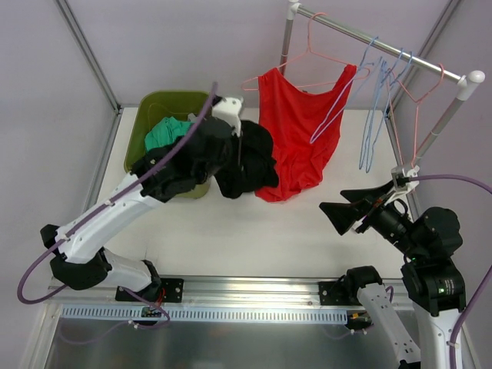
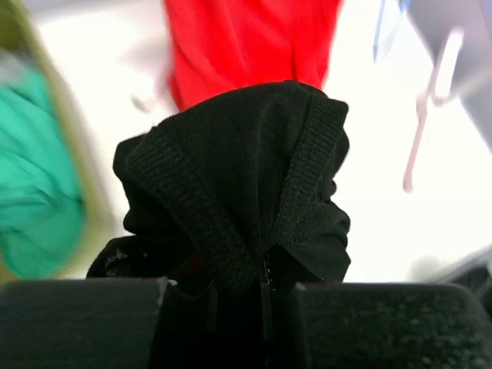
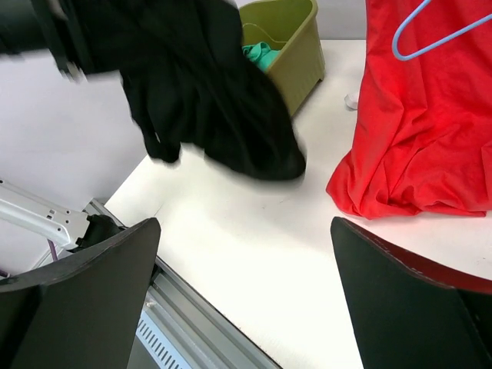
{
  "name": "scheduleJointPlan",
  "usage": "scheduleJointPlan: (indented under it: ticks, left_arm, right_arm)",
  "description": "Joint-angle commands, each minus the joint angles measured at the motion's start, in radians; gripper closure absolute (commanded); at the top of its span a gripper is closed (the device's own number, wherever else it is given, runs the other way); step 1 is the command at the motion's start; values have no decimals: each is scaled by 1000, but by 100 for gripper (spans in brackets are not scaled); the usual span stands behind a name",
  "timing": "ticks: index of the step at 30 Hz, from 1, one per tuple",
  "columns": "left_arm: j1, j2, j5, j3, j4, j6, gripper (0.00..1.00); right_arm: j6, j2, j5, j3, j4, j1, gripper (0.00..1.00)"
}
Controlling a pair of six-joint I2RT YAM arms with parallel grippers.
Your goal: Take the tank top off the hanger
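Observation:
A red tank top point(image 1: 296, 138) hangs on a pink hanger point(image 1: 311, 54) on the rack rail point(image 1: 384, 42), its hem bunched on the table. It also shows in the left wrist view point(image 2: 246, 46) and the right wrist view point(image 3: 423, 115). My left gripper point(image 1: 234, 142) is shut on a black garment point(image 1: 250, 165), held in the air between the bin and the red top. The black cloth point(image 2: 238, 169) is pinched between its jaws point(image 2: 238, 296) and hides the fingertips. It also hangs in the right wrist view point(image 3: 207, 92). My right gripper point(image 1: 350, 206) is open and empty, high over the table right of the red top point(image 3: 246, 292).
A green bin point(image 1: 154, 108) at the back left holds a teal garment point(image 1: 165, 132). Blue hangers point(image 1: 377, 108) and an empty pink hanger point(image 1: 419, 92) hang on the rail's right part. The rack's right post point(image 1: 438, 131) stands beside my right arm.

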Motion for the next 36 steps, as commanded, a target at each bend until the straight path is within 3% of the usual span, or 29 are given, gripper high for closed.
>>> scheduleJointPlan:
  ticks: [1, 4, 8, 15, 17, 24, 26, 27, 32, 35, 36]
  left_arm:
    - [113, 10, -55, 191, -57, 112, 100]
    - [201, 32, -84, 326, -65, 158, 100]
    - [432, 81, -47, 452, -84, 186, 100]
    - [776, 167, 252, 380, -94, 73, 100]
    - [829, 231, 394, 355, -92, 33, 100]
    - [895, 395, 366, 285, -94, -45, 98]
    - [896, 379, 334, 247, -94, -61, 16]
    - [898, 368, 305, 236, -94, -76, 1]
    - [896, 239, 280, 246, -100, -69, 1]
    - [895, 106, 307, 242, -103, -49, 1]
    - [893, 68, 316, 230, -103, -42, 1]
  right_arm:
    - [-8, -22, 8, 8, 26, -6, 1]
    - [-20, -28, 5, 8, 21, -4, 0]
    - [-18, -20, -1, 0, 18, -6, 0]
    - [-21, 13, -14, 5, 18, -4, 0]
    - [-26, 15, -15, 3, 22, -4, 1]
    - [-35, 3, -23, -14, 22, -4, 1]
    - [-49, -8, -23, -17, 16, -6, 0]
    - [-55, -14, -17, -18, 15, -4, 1]
    - [-81, 6, 29, -23, -4, -4, 1]
    - [-89, 44, 119, -12, -37, -4, 1]
    - [-101, 52, 214, -7, -51, -4, 0]
